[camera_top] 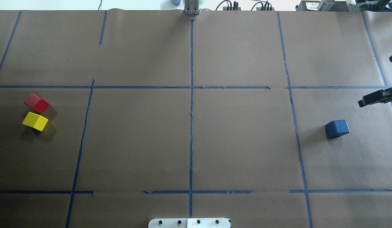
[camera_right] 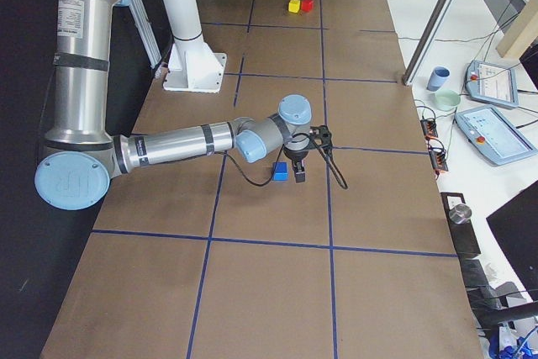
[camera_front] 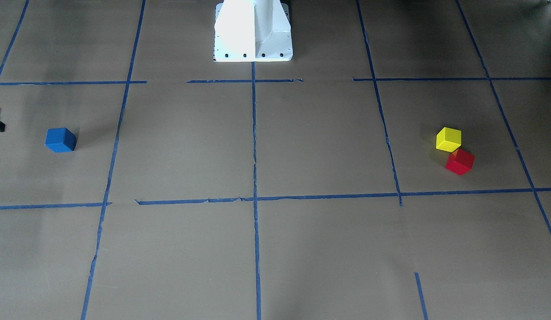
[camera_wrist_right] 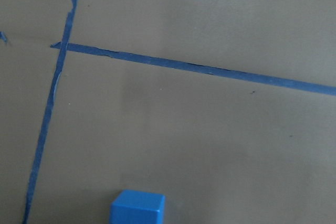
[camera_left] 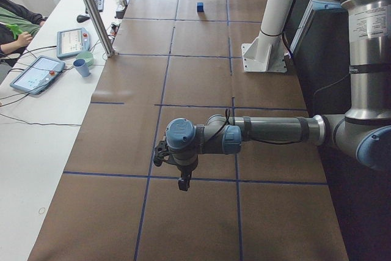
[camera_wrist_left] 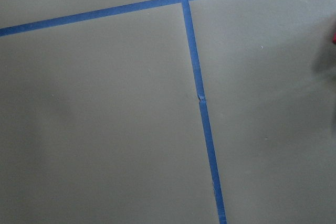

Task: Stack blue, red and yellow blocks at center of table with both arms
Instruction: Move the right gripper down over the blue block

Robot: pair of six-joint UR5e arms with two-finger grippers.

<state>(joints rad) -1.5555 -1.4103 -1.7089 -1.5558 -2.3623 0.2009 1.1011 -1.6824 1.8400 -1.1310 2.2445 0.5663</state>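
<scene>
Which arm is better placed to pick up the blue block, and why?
The right arm. The right gripper hangs just beside the blue block, and its wrist view shows that block. The left gripper is at the table's opposite end.

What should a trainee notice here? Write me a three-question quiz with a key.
1. True or false: the right gripper holds the blue block.
2. How many blocks are stacked at the centre of the table? A: none. B: two. C: three.
3. Fill in: the block lying right beside the red block is the ___ one.

Key: 1 false, the gripper is apart from the block. 2 A. 3 yellow, the yellow block.
</scene>
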